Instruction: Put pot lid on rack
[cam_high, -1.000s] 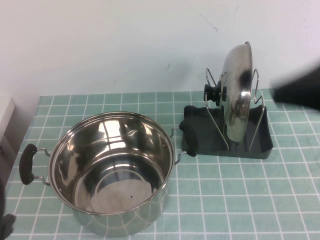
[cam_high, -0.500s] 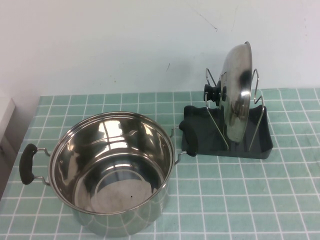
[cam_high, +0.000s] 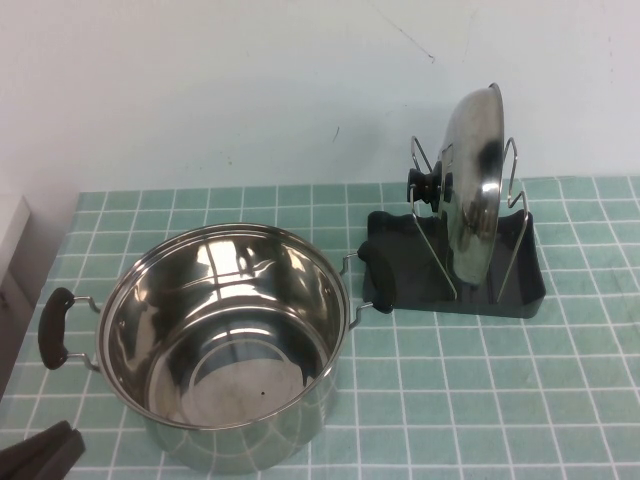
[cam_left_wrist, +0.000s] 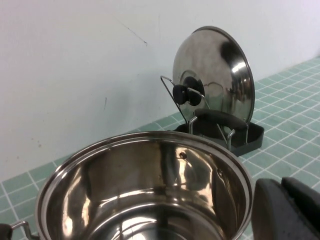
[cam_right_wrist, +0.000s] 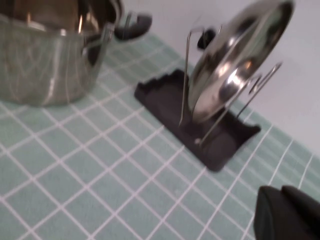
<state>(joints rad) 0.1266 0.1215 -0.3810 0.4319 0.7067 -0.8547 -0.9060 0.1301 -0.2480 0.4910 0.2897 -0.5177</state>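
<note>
domed steel pot lid upright in wire-looped rack | left claw, right claw: closed, empty

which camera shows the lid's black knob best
The left wrist view: the pot lid faces it, its knob sharp between the rack's wires. The high view shows the knob side-on; the right wrist view only blurred. Both grippers are shut, away from it.
</note>
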